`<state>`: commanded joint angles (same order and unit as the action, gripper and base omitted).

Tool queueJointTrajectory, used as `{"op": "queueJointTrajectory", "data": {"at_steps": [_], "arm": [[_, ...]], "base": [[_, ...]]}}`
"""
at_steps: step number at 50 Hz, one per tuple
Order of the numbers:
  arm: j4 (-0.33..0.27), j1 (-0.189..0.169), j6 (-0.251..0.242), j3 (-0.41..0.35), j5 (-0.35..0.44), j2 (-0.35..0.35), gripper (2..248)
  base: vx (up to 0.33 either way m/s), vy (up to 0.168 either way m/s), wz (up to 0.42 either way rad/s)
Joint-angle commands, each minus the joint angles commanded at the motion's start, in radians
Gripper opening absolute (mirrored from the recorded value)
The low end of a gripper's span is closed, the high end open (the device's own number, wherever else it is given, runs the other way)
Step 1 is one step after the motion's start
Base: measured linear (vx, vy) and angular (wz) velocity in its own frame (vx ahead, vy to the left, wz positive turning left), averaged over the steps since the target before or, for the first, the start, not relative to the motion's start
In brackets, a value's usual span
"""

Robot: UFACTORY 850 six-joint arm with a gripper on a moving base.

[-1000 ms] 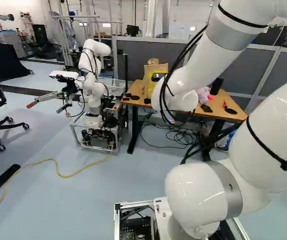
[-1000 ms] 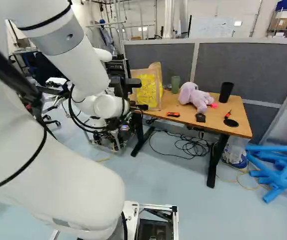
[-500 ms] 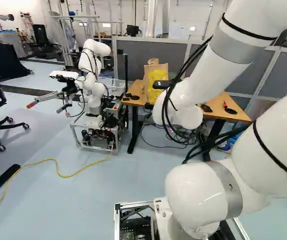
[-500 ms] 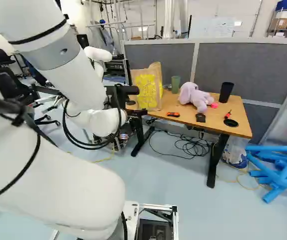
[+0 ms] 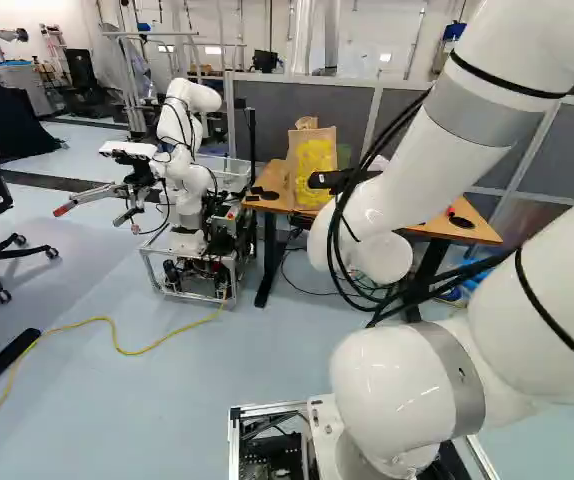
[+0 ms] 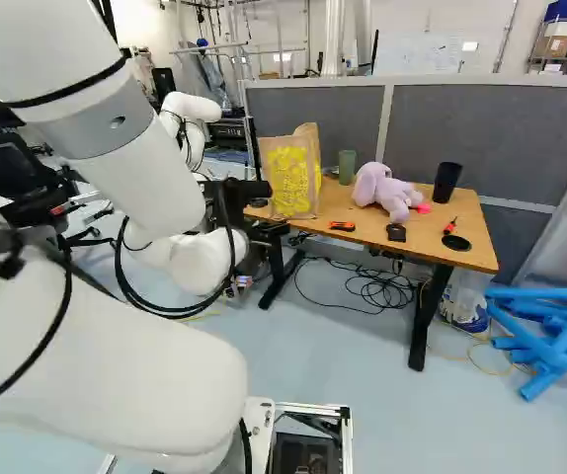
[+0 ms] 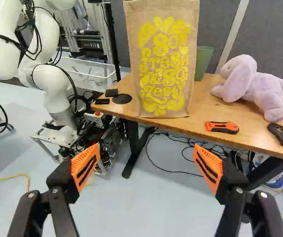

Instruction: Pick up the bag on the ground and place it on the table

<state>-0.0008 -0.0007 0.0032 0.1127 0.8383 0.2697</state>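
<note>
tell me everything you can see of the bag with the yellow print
The bag is tall, tan and coarsely woven, like burlap, with bright yellow lettering and leafy shapes on its front. It stands upright on the wooden table, close to the front edge, its base resting flat. A green cup is just behind its side. The open claw isn't gripping it. Its contents are hidden.

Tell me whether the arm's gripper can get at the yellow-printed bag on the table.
Probably yes: the gripper is open, the bag stands upright at the near edge of the table, and nothing shows between them. It would likely have to come closer first.
</note>
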Motion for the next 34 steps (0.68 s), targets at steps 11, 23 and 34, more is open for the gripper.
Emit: {"op": "queueJointTrajectory", "data": {"at_steps": [11, 23, 34], "arm": [[0.001, 0.0, -0.002, -0.018, 0.024, 0.007, 247], [0.001, 0.001, -0.003, -0.025, 0.034, 0.01, 247], [0.001, 0.001, -0.003, -0.025, 0.034, 0.01, 247]], "base": [[0.0, 0.0, 0.0], [0.0, 0.0, 0.0], [0.0, 0.0, 0.0]]}}
